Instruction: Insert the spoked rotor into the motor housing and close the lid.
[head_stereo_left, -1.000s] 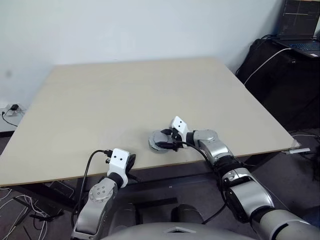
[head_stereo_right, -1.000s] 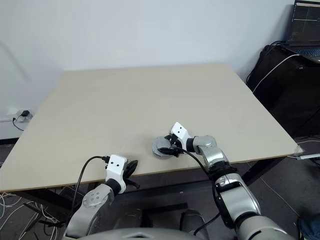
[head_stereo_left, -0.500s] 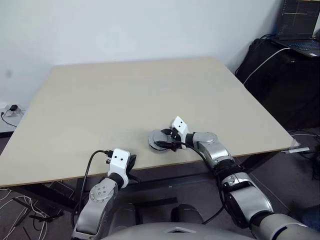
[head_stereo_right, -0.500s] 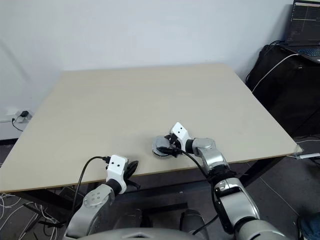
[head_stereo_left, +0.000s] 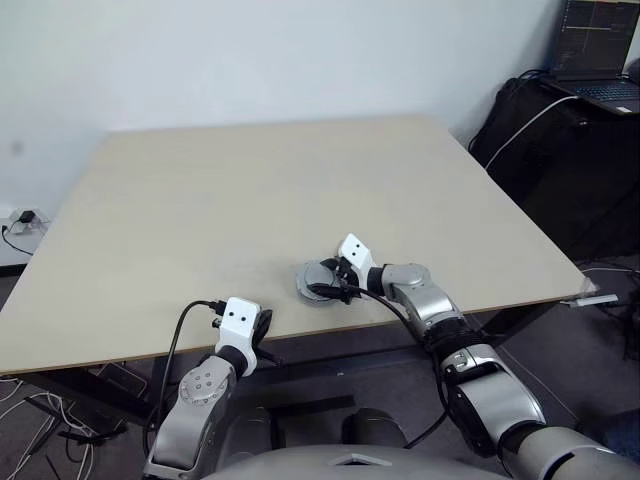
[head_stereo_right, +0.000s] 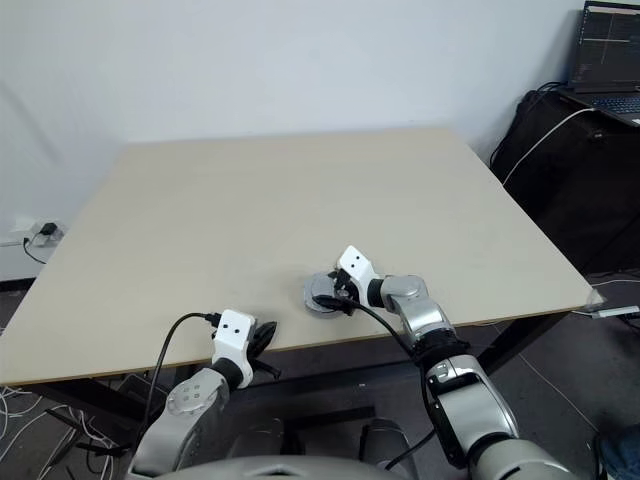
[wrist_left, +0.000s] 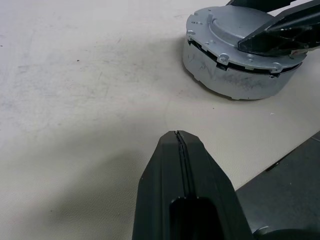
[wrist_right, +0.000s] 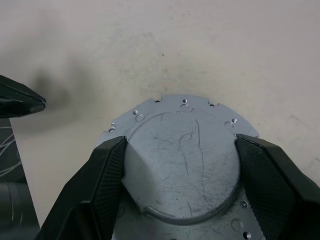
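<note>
Right wrist view puts us directly over the lid (wrist_right: 182, 165), a scratched silver-grey disc with small holes round its rim, and our right gripper (wrist_right: 180, 175) has its two black fingers (wrist_right: 107, 180) spread wide, one on each side of the raised round centre, pressed against or just beside its edge; we cannot tell whether they bear on it with any force. From the left wrist view the lid appears to sit level on the squat grey motor housing (wrist_left: 235, 80), with only a thin dark seam between the two, so we judge the assembly closed, or close to it. The rotor does not lie loose on the table (head_stereo_left: 250, 200), so we take it to be inside already, though the closed casing hides it and we cannot confirm that. The whole stack rests near the front edge of the table, just ahead of our right arm. Our left gripper (wrist_left: 181, 137) is pressed fully shut, holds nothing, and hangs at the table's near edge, apart from the housing. What seems left is seating the lid firmly and letting go.
</note>
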